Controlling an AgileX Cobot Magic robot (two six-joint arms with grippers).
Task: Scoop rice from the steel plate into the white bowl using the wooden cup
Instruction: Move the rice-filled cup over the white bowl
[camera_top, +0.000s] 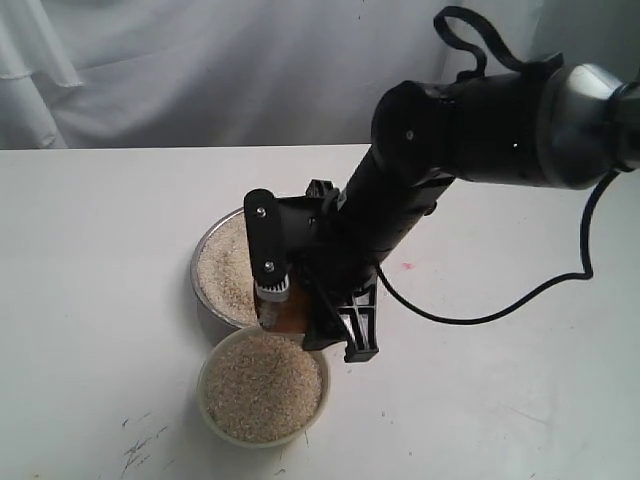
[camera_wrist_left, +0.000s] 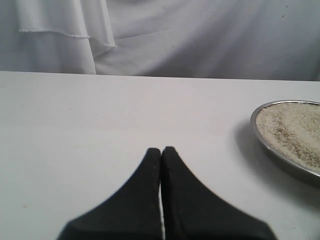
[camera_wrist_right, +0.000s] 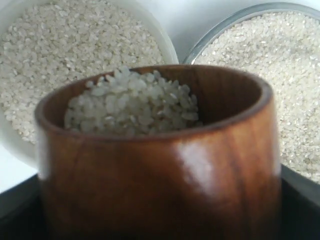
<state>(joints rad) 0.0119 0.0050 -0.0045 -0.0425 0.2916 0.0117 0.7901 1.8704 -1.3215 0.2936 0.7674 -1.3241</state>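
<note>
Toward the near edge of the surface (camera_top: 100, 250), a white bowl (camera_top: 204, 390) sits filled with rice (camera_top: 228, 268) almost to its rim. Just behind it, toward the far edge, a steel plate (camera_top: 196, 275) holds a wide bed of the same pale grains. The two dishes stand so close that their rims look to be touching or nearly so. The right claw (camera_top: 305, 318) reaches in from the right side on a thick black arm (camera_top: 470, 120) and has hold of a wooden cup (camera_wrist_right: 165, 175). Its black fingers (camera_top: 266, 250) stand wide apart, one on each side of the cup's glossy reddish-brown wall. The cup hangs where the plate's near rim and the bowl's far rim meet; whether it touches either rim cannot be told. From the right wrist, the cup has a heap of rice in it, piled toward the side nearer the bowl, with dark bare wood showing on the plate's side. Bowl and plate lie close beyond it. The left claw (camera_wrist_left: 161, 151) has its two dark fingers pressed together with nothing between them, and it hangs over bare surface with the plate's rim near it. A black cable (camera_top: 520, 300) hangs in a loop from the right arm, and a white cloth (camera_top: 200, 70) hangs behind the far edge.
</note>
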